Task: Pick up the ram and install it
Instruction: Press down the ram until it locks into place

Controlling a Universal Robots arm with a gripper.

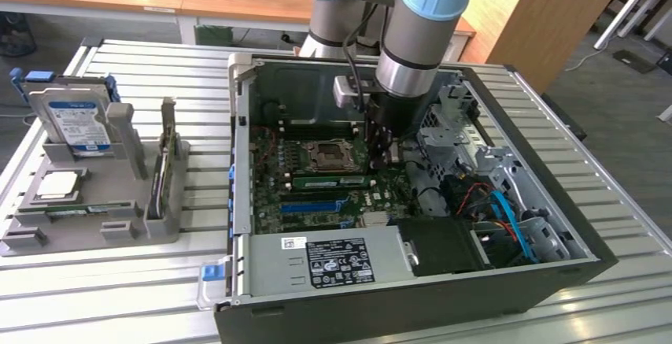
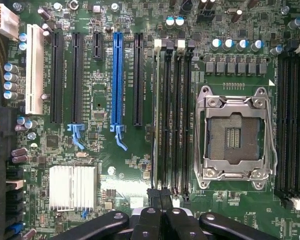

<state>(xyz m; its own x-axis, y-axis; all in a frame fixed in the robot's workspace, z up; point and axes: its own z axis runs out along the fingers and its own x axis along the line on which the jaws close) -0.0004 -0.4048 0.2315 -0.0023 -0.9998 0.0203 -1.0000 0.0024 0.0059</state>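
The ram, a long green stick, lies along a memory slot on the motherboard inside the open computer case, just in front of the empty processor socket. In the wrist view the ram shows edge-on in the outermost of the black slots beside the socket. My gripper reaches down into the case at one end of that stick. Its black fingers are pressed together, so the gripper is shut, right over the slot's end clip. Whether they touch the stick I cannot tell.
On the slatted table at the exterior view's left, a grey holder carries a blue-labelled hard drive, a silver processor and an upright thin stick. Cables and a drive cage crowd the case's right side. Blue expansion slot nearby.
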